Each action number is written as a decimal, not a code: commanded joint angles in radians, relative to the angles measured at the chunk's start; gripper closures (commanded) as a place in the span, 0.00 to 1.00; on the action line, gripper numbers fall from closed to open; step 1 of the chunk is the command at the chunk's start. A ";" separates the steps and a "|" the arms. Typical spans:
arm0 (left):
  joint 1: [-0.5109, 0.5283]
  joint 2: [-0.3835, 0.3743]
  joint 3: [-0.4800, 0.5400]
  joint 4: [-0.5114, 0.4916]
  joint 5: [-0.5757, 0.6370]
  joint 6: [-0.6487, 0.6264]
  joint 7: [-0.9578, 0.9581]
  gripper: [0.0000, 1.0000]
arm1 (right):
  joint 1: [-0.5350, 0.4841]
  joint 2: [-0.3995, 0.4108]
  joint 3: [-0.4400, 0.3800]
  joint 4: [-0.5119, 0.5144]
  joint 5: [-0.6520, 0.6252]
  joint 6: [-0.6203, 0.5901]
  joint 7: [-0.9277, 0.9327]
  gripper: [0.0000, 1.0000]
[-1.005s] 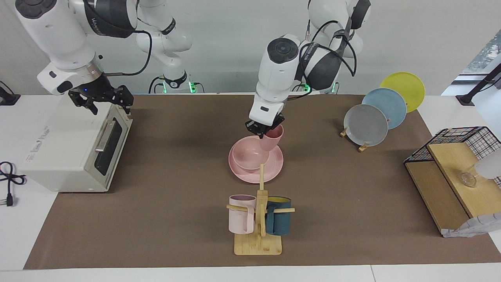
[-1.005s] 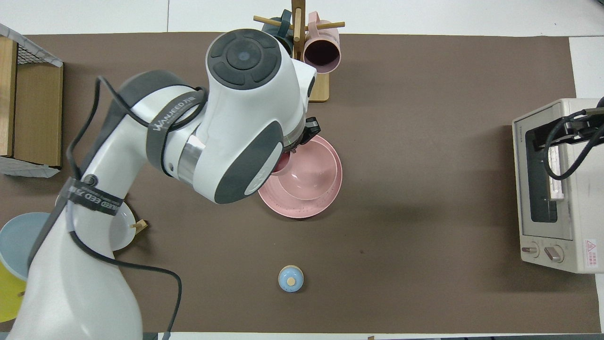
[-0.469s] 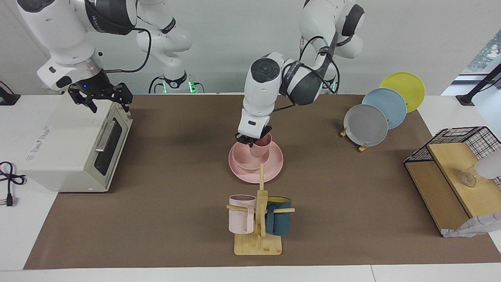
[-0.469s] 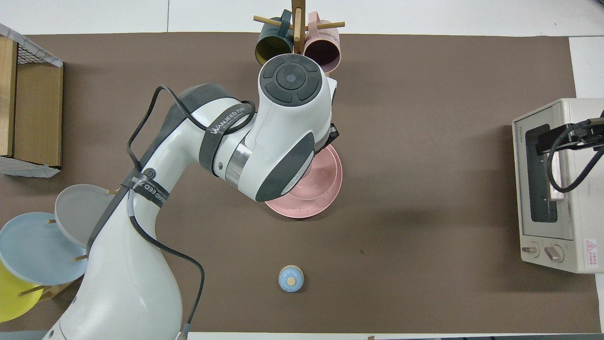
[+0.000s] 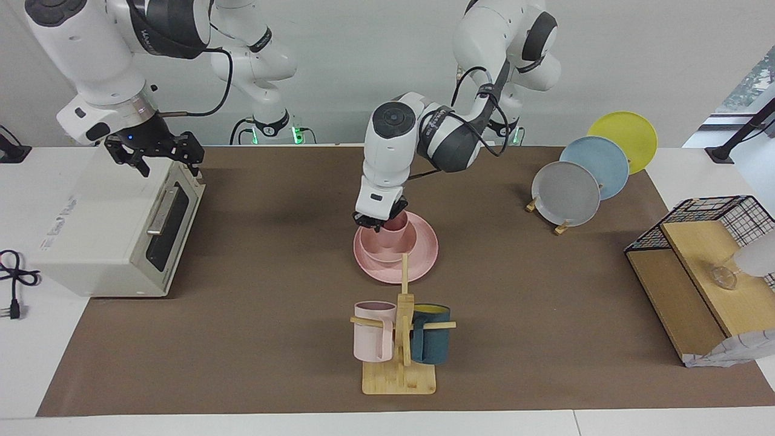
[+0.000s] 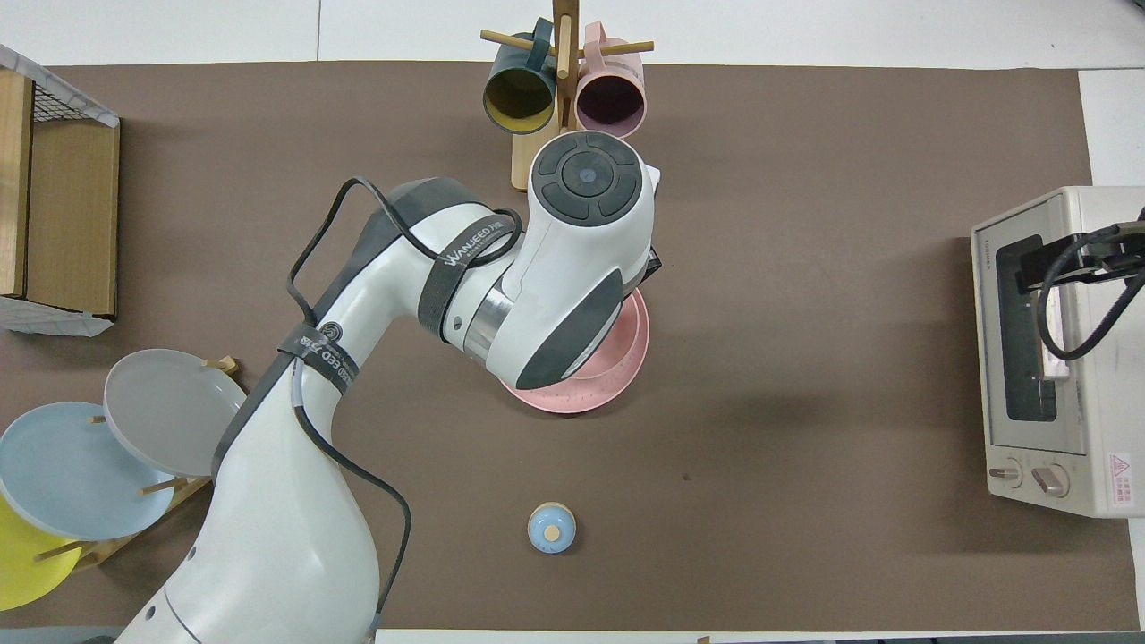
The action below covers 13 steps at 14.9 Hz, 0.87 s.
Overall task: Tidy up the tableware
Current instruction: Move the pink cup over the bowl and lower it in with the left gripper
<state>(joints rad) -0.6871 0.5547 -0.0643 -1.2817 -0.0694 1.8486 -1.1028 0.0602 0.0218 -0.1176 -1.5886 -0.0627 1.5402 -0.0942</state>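
Holding the pink cup (image 5: 395, 226) upright in our clenched left gripper (image 5: 381, 222), we hang directly over the bowl (image 5: 387, 243) nested on the plate (image 5: 424, 248); our right gripper (image 5: 158, 151) waits spread over the toaster oven (image 5: 109, 236).

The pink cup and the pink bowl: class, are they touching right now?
Cannot tell. In the facing view the pink cup, gripped by the left tool, sits low inside the pink bowl, but its base is hidden.
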 commanded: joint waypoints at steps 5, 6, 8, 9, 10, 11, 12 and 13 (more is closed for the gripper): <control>-0.026 -0.010 0.018 -0.088 0.022 0.093 -0.037 1.00 | -0.036 -0.010 0.007 -0.007 0.011 0.003 -0.012 0.00; -0.026 -0.010 0.017 -0.097 0.033 0.101 -0.037 1.00 | -0.036 -0.010 0.001 -0.007 0.012 -0.002 -0.012 0.00; -0.026 -0.010 0.017 -0.111 0.037 0.115 -0.037 1.00 | -0.036 -0.010 -0.001 -0.007 0.012 -0.005 -0.010 0.00; -0.026 -0.010 0.017 -0.113 0.037 0.119 -0.037 1.00 | -0.036 -0.010 -0.002 -0.007 0.012 -0.005 -0.010 0.00; -0.028 -0.010 0.017 -0.113 0.039 0.120 -0.037 1.00 | -0.034 -0.010 -0.005 -0.007 0.012 -0.003 -0.007 0.00; -0.028 -0.010 0.017 -0.113 0.039 0.120 -0.035 1.00 | -0.034 -0.010 -0.007 -0.007 0.014 -0.002 0.005 0.00; -0.028 -0.010 0.017 -0.113 0.040 0.117 -0.035 0.83 | -0.034 -0.010 -0.010 -0.007 0.021 0.004 0.020 0.00; -0.028 -0.010 0.017 -0.113 0.049 0.115 -0.035 0.28 | -0.034 -0.008 -0.016 -0.005 0.035 0.005 0.037 0.00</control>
<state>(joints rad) -0.6984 0.5559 -0.0635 -1.3738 -0.0500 1.9462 -1.1212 0.0332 0.0218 -0.1244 -1.5883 -0.0584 1.5390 -0.0837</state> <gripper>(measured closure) 0.881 0.000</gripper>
